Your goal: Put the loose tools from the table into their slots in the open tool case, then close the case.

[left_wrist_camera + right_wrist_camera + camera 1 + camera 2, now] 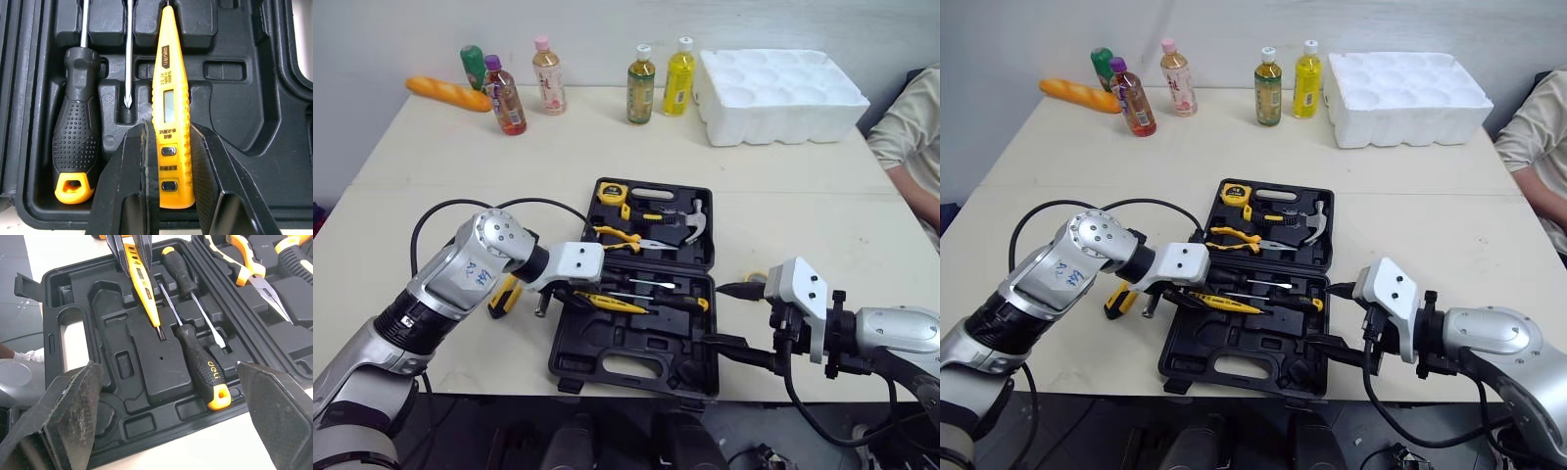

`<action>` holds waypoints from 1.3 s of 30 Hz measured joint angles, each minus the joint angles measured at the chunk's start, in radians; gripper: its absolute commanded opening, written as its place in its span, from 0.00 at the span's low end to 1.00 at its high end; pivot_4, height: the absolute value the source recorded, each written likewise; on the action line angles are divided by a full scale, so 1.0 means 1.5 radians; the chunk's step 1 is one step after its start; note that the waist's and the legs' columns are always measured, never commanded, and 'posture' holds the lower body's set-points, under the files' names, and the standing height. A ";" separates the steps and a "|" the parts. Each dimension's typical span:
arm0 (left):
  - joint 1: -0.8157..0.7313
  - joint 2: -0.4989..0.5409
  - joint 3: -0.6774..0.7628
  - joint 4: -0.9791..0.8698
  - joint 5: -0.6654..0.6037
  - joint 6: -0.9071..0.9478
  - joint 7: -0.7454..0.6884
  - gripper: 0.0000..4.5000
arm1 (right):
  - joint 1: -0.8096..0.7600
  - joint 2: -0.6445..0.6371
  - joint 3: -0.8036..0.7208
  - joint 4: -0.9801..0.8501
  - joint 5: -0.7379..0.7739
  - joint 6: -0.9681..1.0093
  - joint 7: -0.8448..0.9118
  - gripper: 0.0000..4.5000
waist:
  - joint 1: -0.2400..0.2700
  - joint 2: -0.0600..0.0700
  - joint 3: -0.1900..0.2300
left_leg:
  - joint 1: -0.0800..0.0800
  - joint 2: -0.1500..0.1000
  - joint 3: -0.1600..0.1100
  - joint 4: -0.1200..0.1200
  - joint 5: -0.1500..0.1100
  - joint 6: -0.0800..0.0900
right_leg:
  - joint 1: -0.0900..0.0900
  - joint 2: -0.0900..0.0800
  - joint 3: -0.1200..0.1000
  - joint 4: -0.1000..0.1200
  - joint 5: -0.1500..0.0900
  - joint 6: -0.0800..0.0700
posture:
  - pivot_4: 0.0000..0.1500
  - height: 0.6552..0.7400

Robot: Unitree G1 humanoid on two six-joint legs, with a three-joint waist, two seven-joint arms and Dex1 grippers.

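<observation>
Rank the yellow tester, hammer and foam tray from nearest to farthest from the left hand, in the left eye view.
1. Yellow tester: gripped in the left hand.
2. Hammer: far half of the case, right side.
3. Foam tray: far right of the table.

It looked like a robot test lab: a plain beige worktop (431, 147) against a bare wall (607, 24), staged with drink bottles (641, 83), a bread loaf (448, 94), a foam tray (778, 93), and a person (911, 137) seated alongside.

head stereo: down over table (783, 196) | both wrists — close, sharing tool case (146, 377)
</observation>
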 measured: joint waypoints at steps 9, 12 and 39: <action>0.024 -0.018 0.053 -0.001 -0.036 0.012 -0.005 0.92 | -0.001 -0.002 -0.005 -0.001 0.023 0.003 0.001 1.00 | 0.003 0.000 0.000 | -0.001 0.000 0.000 0.001 0.001 -0.001 | 0.000 0.000 0.000 0.000 0.000 0.000 | 1.00 1.00; 0.054 -0.009 0.126 0.004 -0.081 -0.031 -0.023 0.88 | -0.003 -0.002 -0.009 -0.003 0.039 0.007 0.002 1.00 | 0.002 0.000 0.000 | 0.000 0.000 0.000 0.001 0.001 -0.001 | 0.000 0.000 0.000 0.000 0.000 0.000 | 1.00 1.00; 0.185 -0.119 0.142 0.103 -0.095 -0.127 0.053 0.01 | -0.088 -0.021 0.045 0.036 0.021 0.001 0.037 1.00 | 0.001 0.001 -0.002 | 0.002 0.000 0.000 0.002 -0.001 0.001 | 0.002 0.000 0.000 0.000 0.000 0.000 | 1.00 1.00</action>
